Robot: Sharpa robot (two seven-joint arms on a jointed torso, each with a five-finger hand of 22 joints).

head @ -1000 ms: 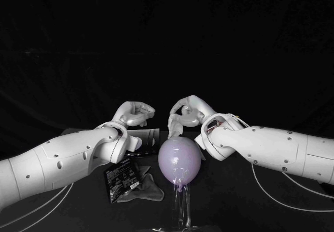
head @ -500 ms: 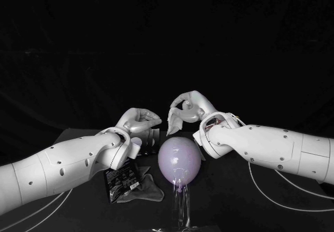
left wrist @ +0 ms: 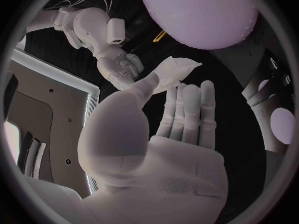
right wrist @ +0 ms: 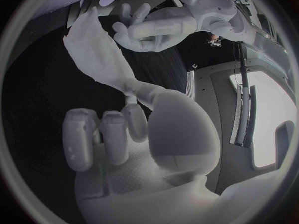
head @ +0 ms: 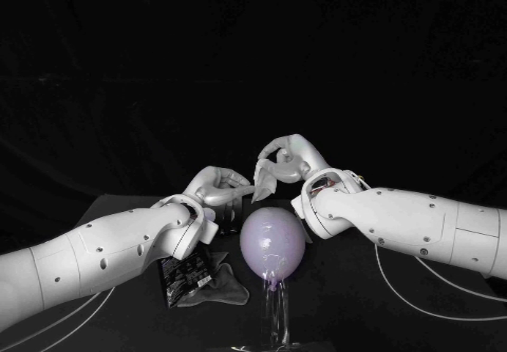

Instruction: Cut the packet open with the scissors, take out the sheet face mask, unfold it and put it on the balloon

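Since a second ago, my left hand (head: 219, 187) has dropped a little and closed in on my right hand (head: 285, 163); its fingertips now meet the face mask (head: 260, 188), which before hung from the right hand alone. The right hand has risen slightly. The balloon (head: 272, 243), the packet (head: 184, 273) and the grey scrap (head: 220, 288) lie as they did.

The mask is held up behind and above the balloon, between the two hands. The right hand pinches one end of it between thumb and finger. In the left wrist view the left thumb reaches the mask's other edge, with the fingers straight beside it; I cannot tell whether it has a grip. My left forearm covers the packet's upper corner, and the things on the table behind the balloon are too dark to make out.

The mask is a thin, pale, folded strip. The balloon is a smooth, lilac, glossy egg shape, knot downward on a clear upright stand (head: 277, 312). The packet is flat, black and printed with small white text. The scrap beside it is soft and crumpled.
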